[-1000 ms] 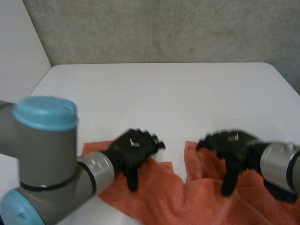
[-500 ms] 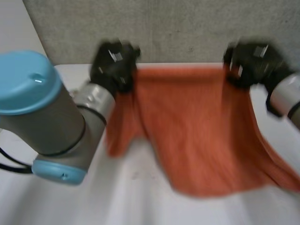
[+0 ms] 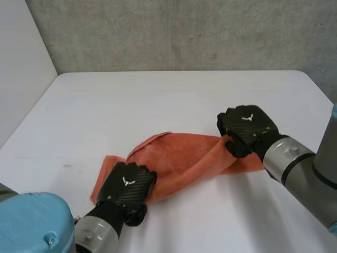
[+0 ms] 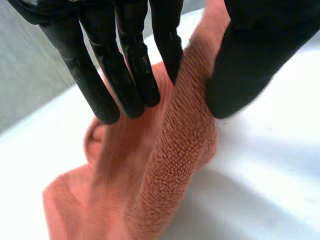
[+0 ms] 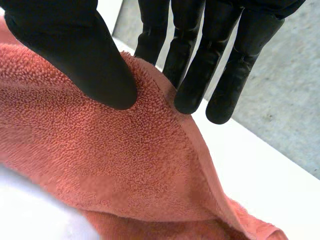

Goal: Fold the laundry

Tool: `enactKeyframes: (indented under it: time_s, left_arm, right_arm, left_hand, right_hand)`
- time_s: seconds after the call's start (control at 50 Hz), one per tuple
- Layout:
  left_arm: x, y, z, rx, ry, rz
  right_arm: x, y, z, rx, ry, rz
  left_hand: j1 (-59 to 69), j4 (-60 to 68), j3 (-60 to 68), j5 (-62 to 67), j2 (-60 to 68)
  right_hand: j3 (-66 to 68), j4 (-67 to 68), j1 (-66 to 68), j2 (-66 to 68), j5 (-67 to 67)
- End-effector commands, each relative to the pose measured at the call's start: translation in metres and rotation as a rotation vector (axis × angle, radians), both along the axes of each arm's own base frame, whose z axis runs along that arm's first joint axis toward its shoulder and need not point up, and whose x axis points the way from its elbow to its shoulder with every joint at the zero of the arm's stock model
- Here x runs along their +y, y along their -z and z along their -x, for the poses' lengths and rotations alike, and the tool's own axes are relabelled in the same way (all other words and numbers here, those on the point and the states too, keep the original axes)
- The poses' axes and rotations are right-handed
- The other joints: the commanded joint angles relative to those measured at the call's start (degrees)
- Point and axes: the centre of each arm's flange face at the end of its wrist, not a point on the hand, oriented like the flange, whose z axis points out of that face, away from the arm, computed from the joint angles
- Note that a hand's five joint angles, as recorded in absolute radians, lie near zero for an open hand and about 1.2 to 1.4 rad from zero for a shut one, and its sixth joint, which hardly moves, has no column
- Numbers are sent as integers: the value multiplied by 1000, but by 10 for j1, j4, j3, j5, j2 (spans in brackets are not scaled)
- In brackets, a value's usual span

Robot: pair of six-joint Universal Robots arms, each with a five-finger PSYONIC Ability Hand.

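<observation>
Pinching the orange towel (image 3: 181,158) between straight fingers (image 4: 132,60) and thumb (image 4: 250,65), the left hand (image 3: 126,185) holds one end of the towel; the right hand (image 3: 246,126) clamps the opposite end in the same manner, thumb on the upper face and fingers behind the hem; between the two hands the towel lies on the white table (image 3: 158,100) as a loose, bunched band, with one fold raised along its side nearest the robot. I judge that the step is bringing the cloth into place for a fold, and it is not finished, because no edge meets another edge neatly; the next move calls for both hands to draw the towel flat and line up its corners before letting go. Which corners are held I cannot tell; the left hand covers its end of the towel in the head view, and both wrist views cut the towel off, so its full outline and its number of layers are unclear.
</observation>
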Motion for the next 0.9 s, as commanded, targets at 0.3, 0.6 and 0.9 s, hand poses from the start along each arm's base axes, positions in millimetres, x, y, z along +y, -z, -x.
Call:
enactKeyframes:
  time_s: [0.3, 0.6, 0.9]
  left_arm:
    - [-88, -42, 49, 150, -14, 0]
    - [-112, 32, 65, -182, 98, 16]
    - [-138, 20, 80, -124, 84, 124]
  right_arm:
    - [21, -19, -7, -24, -67, 96]
    - [22, -18, -7, -23, -77, 98]
    - [-6, -32, -10, -40, -16, 161]
  left_hand:
    - [-358, -372, -373, -373, -365]
    - [-270, -284, -285, -286, -277]
    - [266, 252, 251, 251, 259]
  right_hand:
    - [124, 120, 240, 129, 137]
    - [124, 120, 240, 129, 137]
    - [124, 120, 240, 129, 137]
